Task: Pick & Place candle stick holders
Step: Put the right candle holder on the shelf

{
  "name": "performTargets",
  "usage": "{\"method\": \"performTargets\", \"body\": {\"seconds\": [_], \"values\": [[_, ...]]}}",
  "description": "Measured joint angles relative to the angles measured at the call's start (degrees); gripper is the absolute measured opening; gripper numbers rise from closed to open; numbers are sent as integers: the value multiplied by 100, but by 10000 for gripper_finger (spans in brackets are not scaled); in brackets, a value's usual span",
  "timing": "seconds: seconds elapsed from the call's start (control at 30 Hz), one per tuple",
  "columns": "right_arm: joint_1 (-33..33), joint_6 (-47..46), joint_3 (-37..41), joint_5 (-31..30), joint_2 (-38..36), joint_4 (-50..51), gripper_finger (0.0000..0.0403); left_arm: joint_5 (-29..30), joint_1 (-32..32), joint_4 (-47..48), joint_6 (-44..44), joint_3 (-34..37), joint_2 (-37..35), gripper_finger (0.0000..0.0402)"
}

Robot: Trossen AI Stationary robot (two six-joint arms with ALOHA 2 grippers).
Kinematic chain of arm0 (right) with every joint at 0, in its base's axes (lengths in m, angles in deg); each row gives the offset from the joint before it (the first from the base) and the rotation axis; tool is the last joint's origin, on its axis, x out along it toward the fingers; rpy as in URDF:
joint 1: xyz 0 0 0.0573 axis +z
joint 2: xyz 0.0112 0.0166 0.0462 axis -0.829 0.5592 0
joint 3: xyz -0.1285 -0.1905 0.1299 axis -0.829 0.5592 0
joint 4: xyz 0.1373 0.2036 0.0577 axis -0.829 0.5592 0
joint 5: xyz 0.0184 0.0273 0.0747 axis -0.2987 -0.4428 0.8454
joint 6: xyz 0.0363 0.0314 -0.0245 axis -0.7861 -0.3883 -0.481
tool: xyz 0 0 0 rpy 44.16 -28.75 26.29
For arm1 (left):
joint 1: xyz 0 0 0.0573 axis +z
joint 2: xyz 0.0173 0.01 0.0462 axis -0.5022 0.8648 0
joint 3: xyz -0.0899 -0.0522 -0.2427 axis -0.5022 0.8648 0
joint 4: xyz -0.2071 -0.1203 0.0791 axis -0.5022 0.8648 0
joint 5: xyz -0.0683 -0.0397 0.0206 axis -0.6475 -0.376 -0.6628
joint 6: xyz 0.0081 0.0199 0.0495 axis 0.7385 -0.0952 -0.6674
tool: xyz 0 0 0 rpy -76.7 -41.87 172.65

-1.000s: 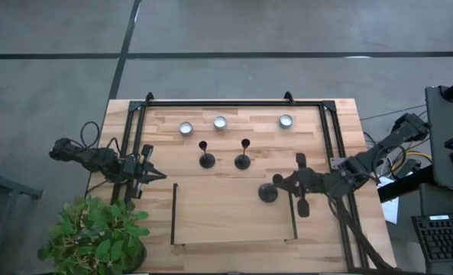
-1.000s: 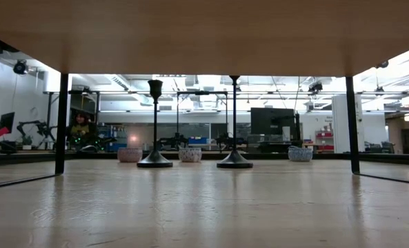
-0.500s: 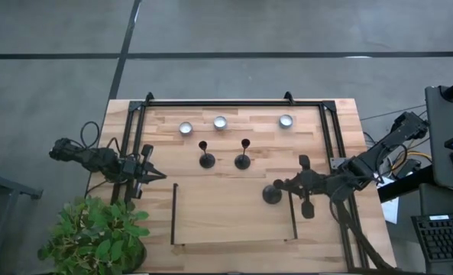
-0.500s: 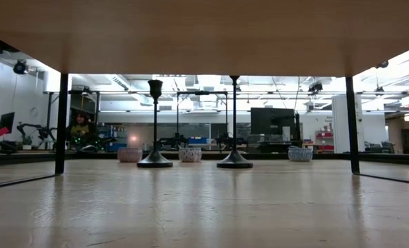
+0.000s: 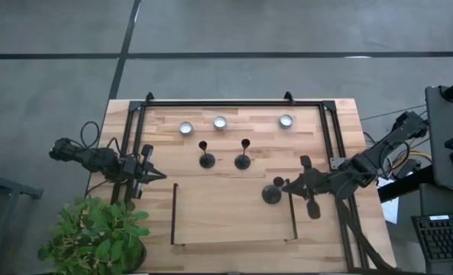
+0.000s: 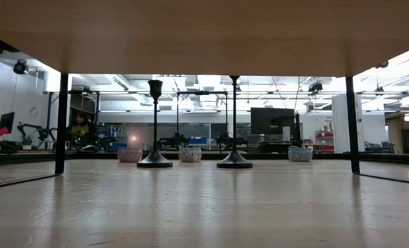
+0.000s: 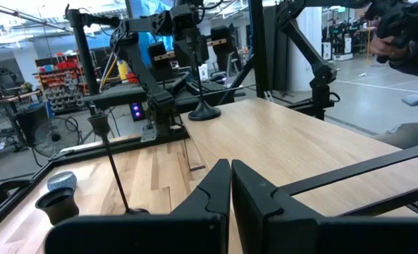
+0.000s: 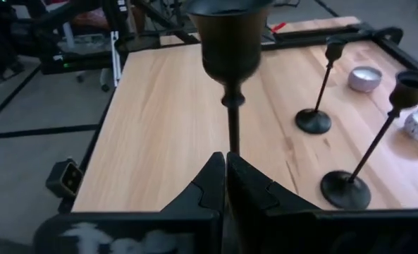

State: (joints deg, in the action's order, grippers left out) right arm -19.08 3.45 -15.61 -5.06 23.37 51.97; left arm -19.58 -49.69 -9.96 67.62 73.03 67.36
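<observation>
Wooden table (image 5: 211,214) with two candle holders (image 5: 206,155) (image 5: 243,156) standing untouched at mid-table. A third holder (image 5: 270,192) is clamped at its stem by the closed right gripper (image 5: 286,186), near the right edge. The left gripper (image 5: 159,175), closed and empty, is parked at left.

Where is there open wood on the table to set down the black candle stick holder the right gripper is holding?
The right gripper grips the stem of the third black metal candle stick holder. Bare wood lies just left of it, between the two thin black bars, nearer than the two standing holders. The far strip with three small silver tealight cups is crowded. The left gripper waits at the left edge.
</observation>
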Motion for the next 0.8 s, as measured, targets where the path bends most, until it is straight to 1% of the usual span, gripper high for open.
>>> {"method": "performTargets", "body": {"seconds": [0.13,0.27,0.4,0.5,0.67,0.73,0.8], "values": [[7,-421,-2,339,-293,312,13,-1,1,2,0,0,1,12],[7,-1121,-2,1010,-567,811,13,0,1,2,0,1,0,12],[9,-2127,-2,1633,-755,1576,13,-1,0,0,-1,1,-1,12],[7,-3009,-2,2307,-842,2173,13,1,0,1,-1,1,-1,12],[251,-4382,-2,3262,-790,2499,13,-1,2,2,1,1,-1,12],[393,-4856,-2,3424,-683,2659,13,1,2,2,-1,-1,-1,12],[535,-5312,-2,3434,-541,3004,13,1,0,2,-1,1,-1,12]]}}
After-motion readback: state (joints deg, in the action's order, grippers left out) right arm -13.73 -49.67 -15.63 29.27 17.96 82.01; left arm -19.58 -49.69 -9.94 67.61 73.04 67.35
